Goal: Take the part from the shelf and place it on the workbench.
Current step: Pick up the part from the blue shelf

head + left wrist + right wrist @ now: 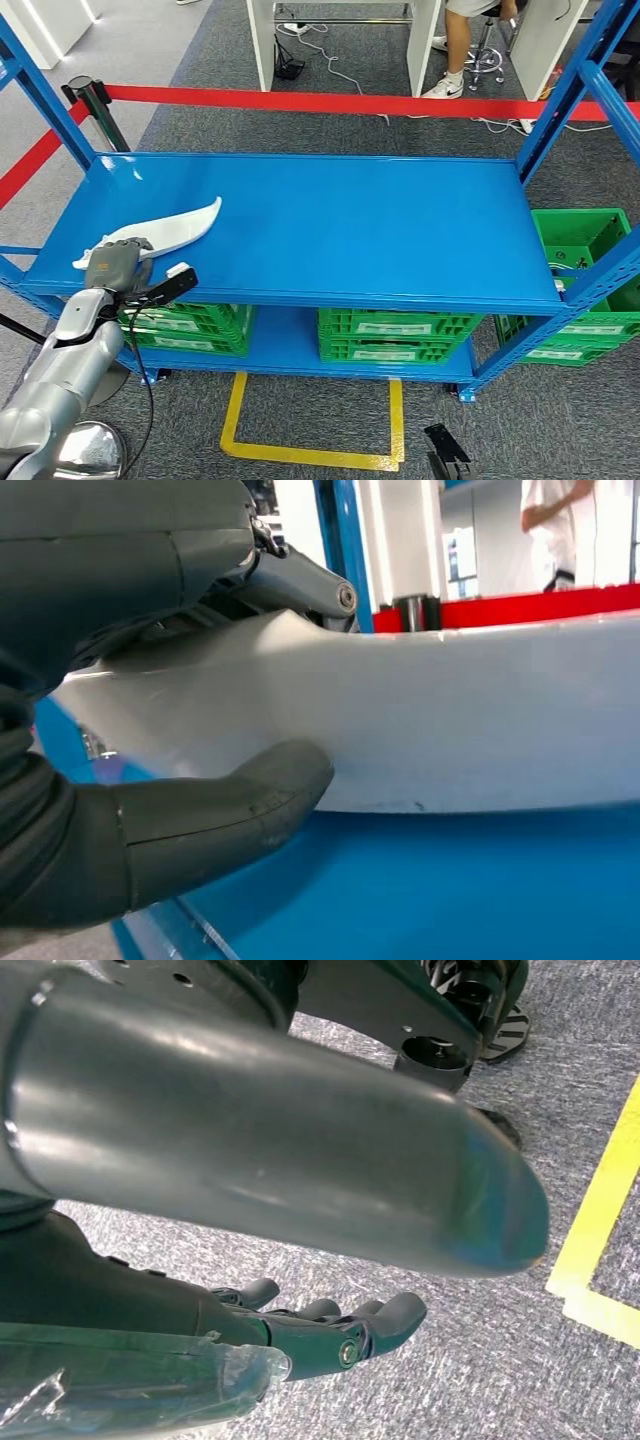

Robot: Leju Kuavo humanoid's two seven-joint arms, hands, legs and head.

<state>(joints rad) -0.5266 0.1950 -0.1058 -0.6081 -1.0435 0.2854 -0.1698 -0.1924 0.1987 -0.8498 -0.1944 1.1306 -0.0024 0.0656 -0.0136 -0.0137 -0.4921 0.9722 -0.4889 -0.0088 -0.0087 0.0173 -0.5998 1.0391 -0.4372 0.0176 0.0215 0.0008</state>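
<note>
Blue shelf (317,225) up top, green crates (392,335) underneath, red barrier tape (302,101) behind. Left robot hand (121,265) is clamped around the near end of the white curved part (177,225), thumb under, fingers (302,580) over; part's still lying on the shelf. Right robot hand (332,1330) hangs over grey carpet (483,1370), fingers loosely apart, holding nothing.

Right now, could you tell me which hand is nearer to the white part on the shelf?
Left. The left hand grips the white part at the shelf's front-left corner; the right hand hangs open above the carpet, holding nothing.
</note>
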